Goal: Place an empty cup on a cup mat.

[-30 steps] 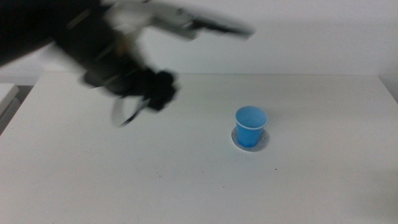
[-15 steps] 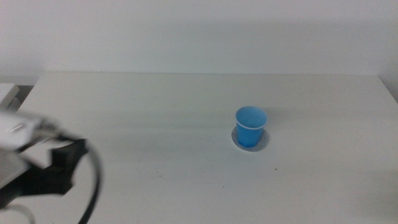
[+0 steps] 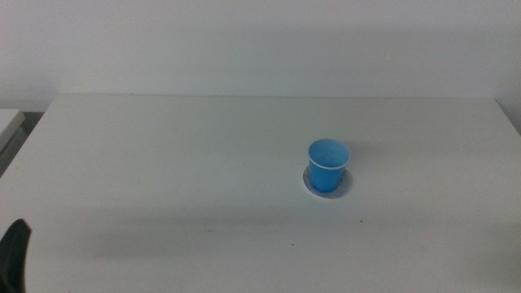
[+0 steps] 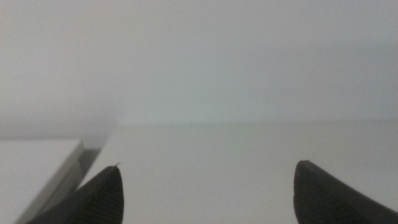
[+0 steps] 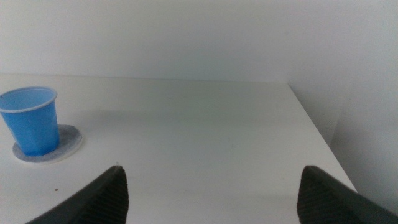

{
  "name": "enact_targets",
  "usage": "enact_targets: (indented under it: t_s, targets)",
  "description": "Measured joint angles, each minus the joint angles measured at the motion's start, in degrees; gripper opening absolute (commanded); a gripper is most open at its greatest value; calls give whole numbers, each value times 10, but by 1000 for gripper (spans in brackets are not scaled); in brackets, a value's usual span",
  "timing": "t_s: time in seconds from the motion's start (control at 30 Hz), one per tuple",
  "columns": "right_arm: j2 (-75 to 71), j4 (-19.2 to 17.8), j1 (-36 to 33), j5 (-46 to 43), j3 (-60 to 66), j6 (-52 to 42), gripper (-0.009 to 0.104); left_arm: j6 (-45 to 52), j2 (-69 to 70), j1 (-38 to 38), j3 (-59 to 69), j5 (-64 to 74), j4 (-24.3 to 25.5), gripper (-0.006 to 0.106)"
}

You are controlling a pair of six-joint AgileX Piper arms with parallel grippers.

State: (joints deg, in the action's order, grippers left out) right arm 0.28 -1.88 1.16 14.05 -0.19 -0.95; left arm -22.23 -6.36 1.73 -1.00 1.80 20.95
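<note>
Middle view, item one: the cup (image 3: 328,165), bright blue with a thin white rim, is standing upright and empty on the cup mat (image 3: 345,185), whose grey edge is showing as a ring around the base; both are sitting on the white worktop (image 3: 163,179), right of centre.

Right wrist view, item two: the right claw (image 5: 211,186) is hovering low over the worktop (image 5: 199,143) with its jaws spread wide and gripping nothing; the cup (image 5: 31,119) and the cup mat (image 5: 68,142) are lying well apart from it, off to one side, the cup sitting fully within the mat's outline.

Left wrist view, item three: the left claw (image 4: 205,186) is likewise gaping wide and carrying nothing, looking across bare worktop (image 4: 205,155) towards a pale wall; in the middle view only a dark sliver is showing at the bottom left corner, probably part of this arm.

Progress, as a judgement: the placing is looking complete, since the cup is resting centred on the mat with neither claw touching it; nothing appears to be remaining beyond the arms parking clear.
</note>
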Motion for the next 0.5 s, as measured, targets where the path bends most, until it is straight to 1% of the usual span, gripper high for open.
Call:
enact_targets:
  t_s: [0.1,0.27,0.33,0.4,0.5]
  targets:
    - [0,0,0,0,0,0,93,0,47,0,8,0,0,94]
    - [0,0,0,0,0,0,93,0,61,0,10,-2,-5,94]
    - [0,0,0,0,0,0,93,9,61,0,10,-3,-30,94]
    - [0,0,0,0,0,0,93,55,61,0,10,0,-84,94]
    - [0,0,0,0,0,0,93,134,61,0,10,8,-146,94]
